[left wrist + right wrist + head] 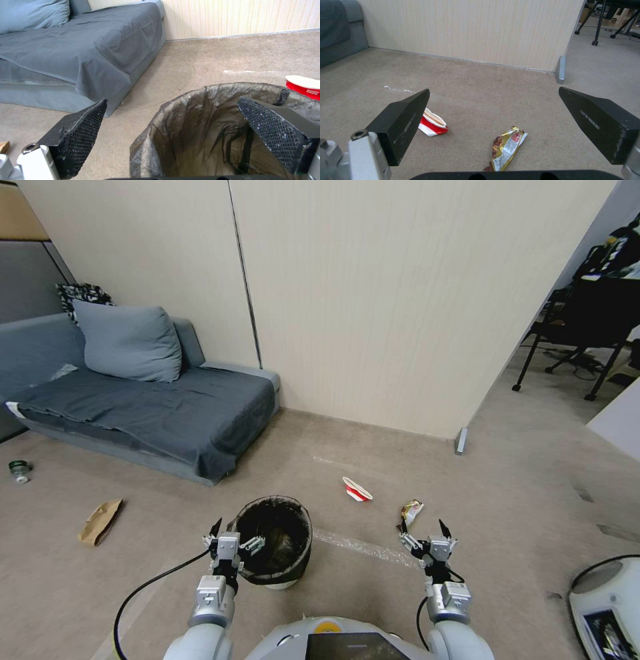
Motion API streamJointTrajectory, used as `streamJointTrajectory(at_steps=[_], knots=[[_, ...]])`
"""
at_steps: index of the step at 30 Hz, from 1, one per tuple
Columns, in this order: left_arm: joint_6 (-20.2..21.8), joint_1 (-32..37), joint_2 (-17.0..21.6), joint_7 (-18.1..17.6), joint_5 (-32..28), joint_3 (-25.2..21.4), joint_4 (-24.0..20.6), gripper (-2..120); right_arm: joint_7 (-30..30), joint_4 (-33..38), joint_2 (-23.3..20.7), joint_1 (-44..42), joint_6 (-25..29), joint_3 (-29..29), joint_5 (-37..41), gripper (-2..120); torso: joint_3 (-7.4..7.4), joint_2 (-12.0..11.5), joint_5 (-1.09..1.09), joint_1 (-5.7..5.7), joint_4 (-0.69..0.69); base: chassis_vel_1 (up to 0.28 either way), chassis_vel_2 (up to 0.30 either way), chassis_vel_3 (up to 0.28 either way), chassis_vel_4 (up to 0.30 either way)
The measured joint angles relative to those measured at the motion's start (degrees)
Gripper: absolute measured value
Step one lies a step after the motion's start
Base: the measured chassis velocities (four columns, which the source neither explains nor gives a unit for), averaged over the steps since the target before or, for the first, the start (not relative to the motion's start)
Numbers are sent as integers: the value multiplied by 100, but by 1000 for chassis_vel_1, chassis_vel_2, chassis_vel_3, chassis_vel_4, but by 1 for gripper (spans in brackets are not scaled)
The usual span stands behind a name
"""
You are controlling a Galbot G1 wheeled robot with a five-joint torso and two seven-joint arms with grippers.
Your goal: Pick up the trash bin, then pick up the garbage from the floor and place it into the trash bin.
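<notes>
The trash bin point(275, 540), white with a black bag liner point(186, 120), stands on the carpet just ahead of me. My left gripper point(235, 537) is open at the bin's left rim, with one finger outside and the other over the liner's mouth point(171, 101). My right gripper point(423, 530) hangs open above the floor point(494, 90). Garbage lies beyond it: a crushed red-and-white cup point(357, 489) point(431, 123) point(303, 86) and a shiny snack wrapper point(411, 510) point(506, 148). A brown paper bag point(100, 521) and a small bottle point(19, 471) lie far left.
A grey sofa point(147, 407) with a cushion stands at the left against the beige wall point(400, 300). A metal post point(461, 441) marks the wall's corner. Office chairs point(587, 327) stand at the back right. A white device point(610, 607) sits at the lower right.
</notes>
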Motion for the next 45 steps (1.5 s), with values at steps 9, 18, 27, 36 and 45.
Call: streamJointTrajectory(at_steps=[9,18,27,36,45], knots=[[116,-49,72,7,-138,-29,-48,100,40,2,0,-12,0,5,42,100,0,0,1,0,0,0,0,0,0],[332,-168,144,7,-407,-52,-22,100,60,15,0,-27,8,18,72,100,0,0,1,0,0,0,0,0,0],[941,-486,216,-55,-750,-137,-23,100,75,0,0,-32,34,30,93,100,0,0,1,0,0,0,0,0,0],[1643,-929,218,-248,-1049,-149,269,100,86,-37,0,-28,64,36,110,100,0,0,0,0,0,0,0,0,0],[2445,-1150,250,-873,-1622,-169,382,100,147,-110,0,-19,114,36,104,100,0,0,1,0,0,0,0,0,0]])
